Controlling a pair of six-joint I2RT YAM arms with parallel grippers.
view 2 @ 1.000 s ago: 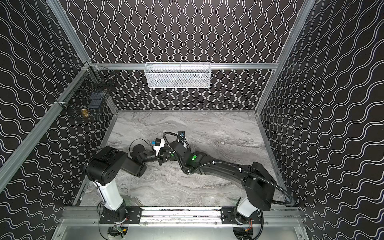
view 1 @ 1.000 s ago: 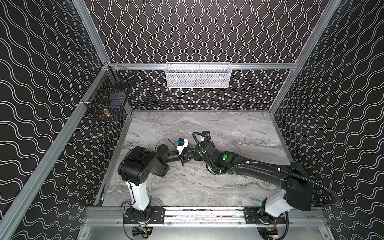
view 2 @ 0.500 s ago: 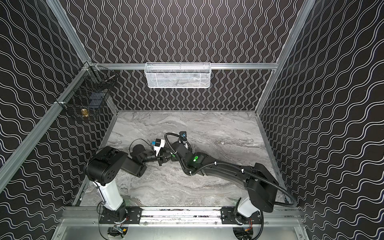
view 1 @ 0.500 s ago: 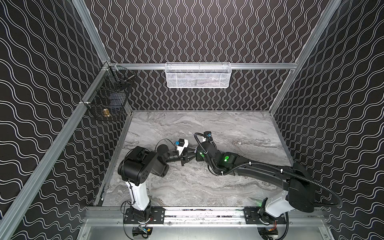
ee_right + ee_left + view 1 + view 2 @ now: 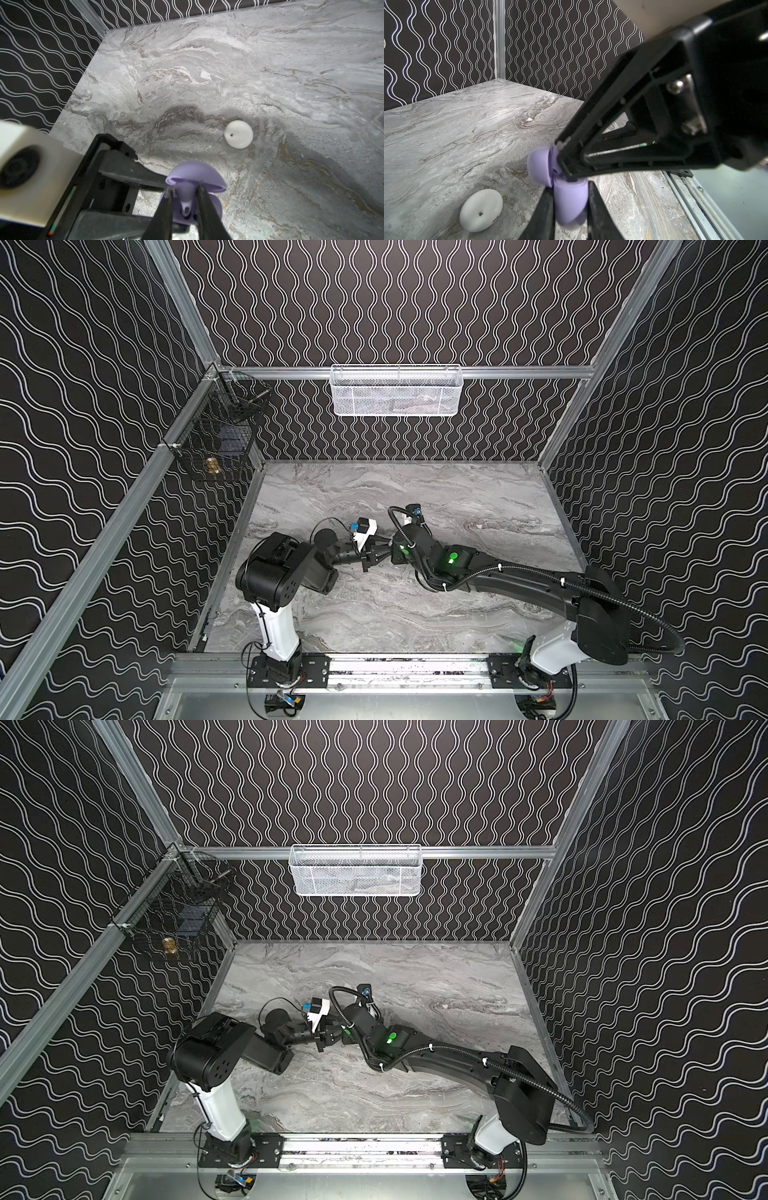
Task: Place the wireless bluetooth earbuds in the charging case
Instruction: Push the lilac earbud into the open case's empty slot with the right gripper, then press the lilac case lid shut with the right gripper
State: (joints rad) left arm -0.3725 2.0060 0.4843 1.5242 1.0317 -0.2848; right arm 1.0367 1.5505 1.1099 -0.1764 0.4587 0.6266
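At left-centre, the left gripper [image 5: 569,187] clamps the open lavender case [image 5: 538,166]; the right gripper [image 5: 184,187], narrow, pinches a lavender earbud [image 5: 186,207] inside it. A white case [image 5: 238,134] lies nearby; bare marble [image 5: 478,497] spreads rightward.

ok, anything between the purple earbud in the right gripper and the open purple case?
Nothing visible. The left gripper clamps the purple case, its lid flipped open and clear of the opening, and the right gripper holds the earbud right at that opening. The white case lies apart on the table.
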